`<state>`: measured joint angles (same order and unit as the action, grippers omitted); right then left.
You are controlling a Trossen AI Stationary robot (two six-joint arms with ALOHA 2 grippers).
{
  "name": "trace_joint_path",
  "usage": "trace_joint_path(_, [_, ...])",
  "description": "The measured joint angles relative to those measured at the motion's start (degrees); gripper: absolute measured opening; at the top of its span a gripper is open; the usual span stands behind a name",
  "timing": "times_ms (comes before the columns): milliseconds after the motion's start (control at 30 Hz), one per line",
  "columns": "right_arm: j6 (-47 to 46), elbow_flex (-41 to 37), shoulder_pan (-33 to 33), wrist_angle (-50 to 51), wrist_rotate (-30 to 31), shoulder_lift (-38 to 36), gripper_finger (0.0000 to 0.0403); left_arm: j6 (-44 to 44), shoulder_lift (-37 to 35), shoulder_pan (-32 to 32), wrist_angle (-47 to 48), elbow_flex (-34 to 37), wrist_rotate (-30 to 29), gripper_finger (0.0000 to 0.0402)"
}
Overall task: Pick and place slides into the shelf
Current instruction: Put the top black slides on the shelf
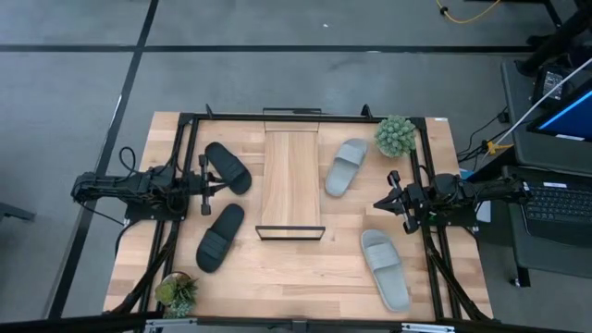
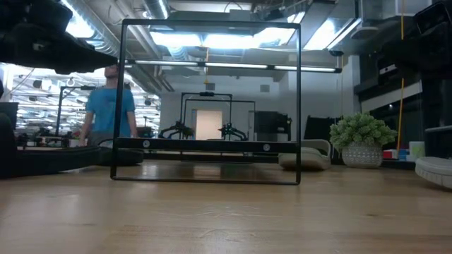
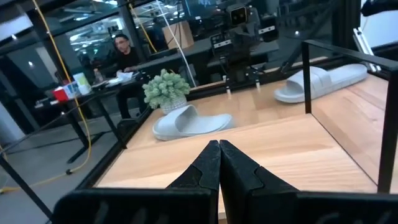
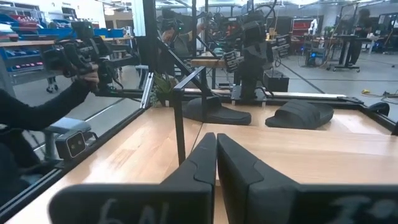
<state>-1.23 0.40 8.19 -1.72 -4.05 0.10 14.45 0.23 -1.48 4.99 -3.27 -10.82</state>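
Note:
The shelf (image 1: pixel 291 180) is a long light-wood board with a black wire frame (image 2: pixel 212 106) at its ends, lying in the middle of the table. Two black slides (image 1: pixel 228 167) (image 1: pixel 219 237) lie sole-down to its left. Two light grey slides (image 1: pixel 346 166) (image 1: pixel 385 268) lie sole-down to its right. My left gripper (image 1: pixel 204 185) hovers between the two black slides, shut and empty (image 3: pixel 219 149). My right gripper (image 1: pixel 393 202) hovers between the two grey slides, shut and empty (image 4: pixel 216 140). Both grippers point toward the shelf.
A potted plant (image 1: pixel 395 136) stands at the far right corner, and another (image 1: pixel 176 291) at the near left corner. A black rail frame (image 1: pixel 296 117) runs around the table. A person's arm (image 4: pixel 37 112) shows beyond the table's edge, and another person (image 2: pixel 109 106) stands in the room behind.

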Motion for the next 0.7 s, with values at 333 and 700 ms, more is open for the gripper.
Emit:
trace_joint_path(333, [0.18, -0.02, -0.03, -0.16, 0.57, 0.00, 0.0016, -3.04, 0.00, 0.00, -0.01, 0.00, -1.16, 0.0000])
trace_joint_path(700, [0.14, 3.88, -2.02, 0.55, 11.28, 1.24, 0.0005, -12.78, 0.22, 0.02, -2.34, 0.00, -4.67, 0.0000])
